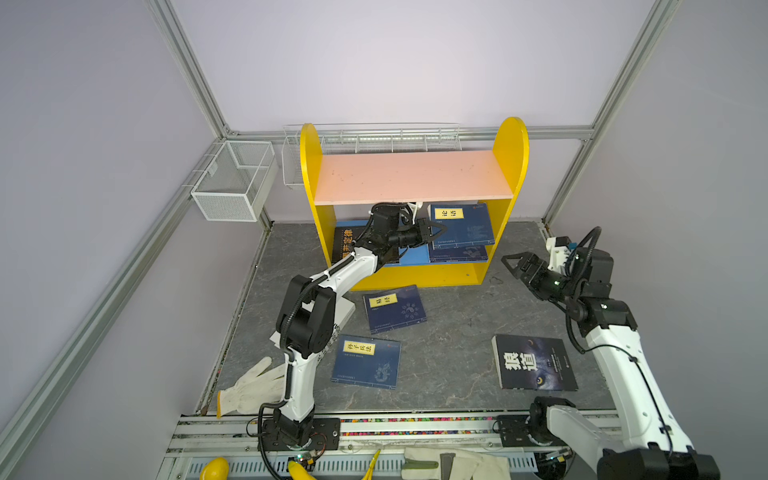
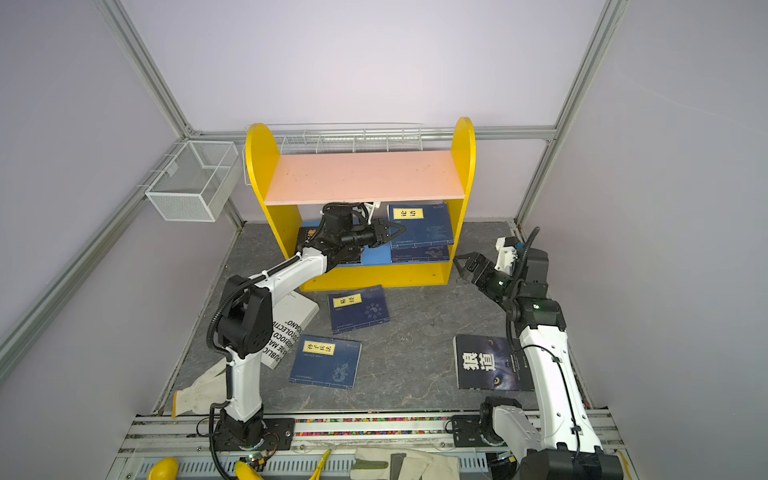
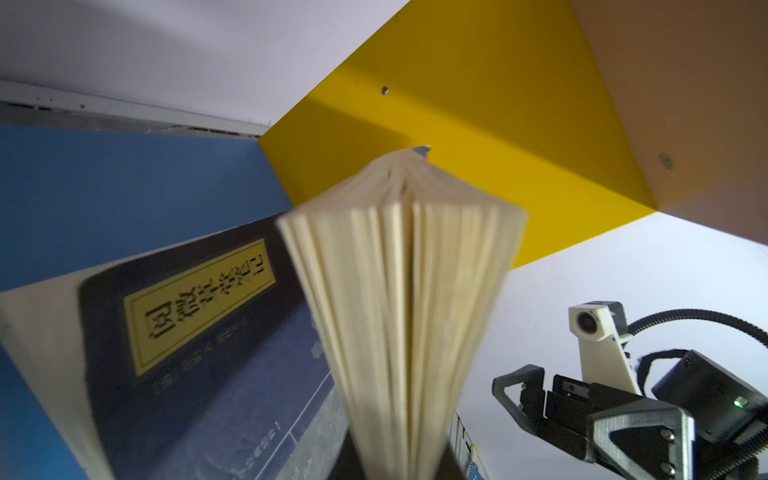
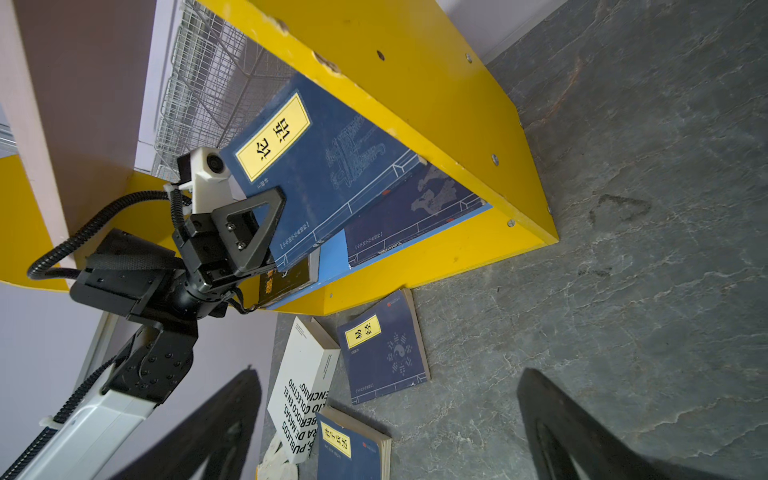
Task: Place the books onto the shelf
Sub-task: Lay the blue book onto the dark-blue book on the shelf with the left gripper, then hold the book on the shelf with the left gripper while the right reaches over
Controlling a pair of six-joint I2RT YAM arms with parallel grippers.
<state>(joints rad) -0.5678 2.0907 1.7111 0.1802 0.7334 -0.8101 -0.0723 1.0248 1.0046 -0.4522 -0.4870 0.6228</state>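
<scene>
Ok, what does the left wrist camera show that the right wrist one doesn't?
Only left wrist: the fanned page edges of the held navy book, and the right gripper, fingers apart. Only right wrist: the left gripper shut on that book's cover, plus the white book and two navy books outside the shelf. Both: the held book, the shelf's yellow side panel, the navy book beneath.

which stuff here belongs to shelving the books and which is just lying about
Job:
shelf
held navy book in the left hand
second navy book lying under it
black orange-titled book
navy floor book by the shelf
navy floor book nearer the front
wolf-eye book
white book

Lying about:
white gloves
wire-mesh baskets
</scene>
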